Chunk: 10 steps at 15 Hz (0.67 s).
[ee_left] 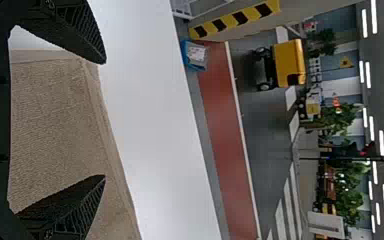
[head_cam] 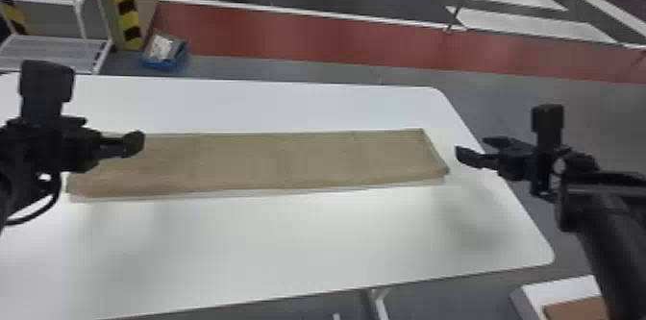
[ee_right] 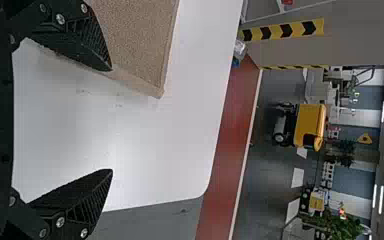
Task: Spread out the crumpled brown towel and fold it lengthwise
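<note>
The brown towel (head_cam: 269,163) lies flat on the white surface (head_cam: 288,247) as a long, narrow strip running left to right. Its weave looks finely textured, with faint creases across it. It is folded lengthwise, and a thin paler edge peeks out along the near side.

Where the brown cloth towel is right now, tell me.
In the head view, the folded brown cloth towel lies on the white table, just left of the right black claw.
</note>
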Each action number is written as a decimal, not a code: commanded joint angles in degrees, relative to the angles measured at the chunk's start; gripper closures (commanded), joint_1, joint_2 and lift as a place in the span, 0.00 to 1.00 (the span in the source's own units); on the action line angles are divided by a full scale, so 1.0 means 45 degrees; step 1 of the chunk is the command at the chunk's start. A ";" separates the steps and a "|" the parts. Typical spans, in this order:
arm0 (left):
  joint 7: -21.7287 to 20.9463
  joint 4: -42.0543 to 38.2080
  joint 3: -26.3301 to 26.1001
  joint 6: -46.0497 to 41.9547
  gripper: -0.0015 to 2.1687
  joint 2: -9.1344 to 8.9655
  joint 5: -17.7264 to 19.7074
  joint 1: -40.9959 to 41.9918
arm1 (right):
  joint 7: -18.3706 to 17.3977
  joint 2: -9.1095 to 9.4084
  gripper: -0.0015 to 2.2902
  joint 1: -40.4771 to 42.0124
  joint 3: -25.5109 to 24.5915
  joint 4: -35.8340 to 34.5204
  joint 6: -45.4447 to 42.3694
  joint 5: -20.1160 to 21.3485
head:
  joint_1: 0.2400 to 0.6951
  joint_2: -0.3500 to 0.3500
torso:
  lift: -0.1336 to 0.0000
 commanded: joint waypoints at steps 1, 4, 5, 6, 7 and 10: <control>-0.0035 0.0077 0.0152 0.1730 0.03 0.0059 0.0733 -0.0475 | -0.0001 0.0017 0.08 -0.0049 0.0237 -0.0013 0.0064 0.0102 | 1.00 0.15 | 0.10; -0.0055 0.0507 0.0191 0.2550 0.03 0.0059 0.1280 -0.0847 | 0.0019 0.0017 0.10 -0.0146 0.0393 -0.0013 0.0259 0.0395 | 1.00 0.16 | 0.10; -0.0055 0.0741 0.0191 0.2980 0.03 0.0059 0.1553 -0.1042 | 0.0097 0.0017 0.10 -0.0186 0.0413 -0.0013 0.0337 0.0415 | 1.00 0.16 | 0.10; -0.0055 0.0858 0.0230 0.2980 0.03 0.0078 0.1690 -0.1120 | 0.0097 0.0037 0.10 -0.0205 0.0471 -0.0013 0.0337 0.0434 | 1.00 0.16 | 0.10; -0.0035 0.0917 0.0269 0.2980 0.03 0.0059 0.1729 -0.1120 | 0.0097 0.0037 0.10 -0.0225 0.0491 -0.0013 0.0376 0.0415 | 1.00 0.16 | 0.10; -0.0055 0.0917 0.0327 0.3019 0.03 0.0078 0.1729 -0.1140 | 0.0116 0.0017 0.10 -0.0361 0.0667 -0.0013 0.0376 0.0434 | 1.00 0.17 | 0.10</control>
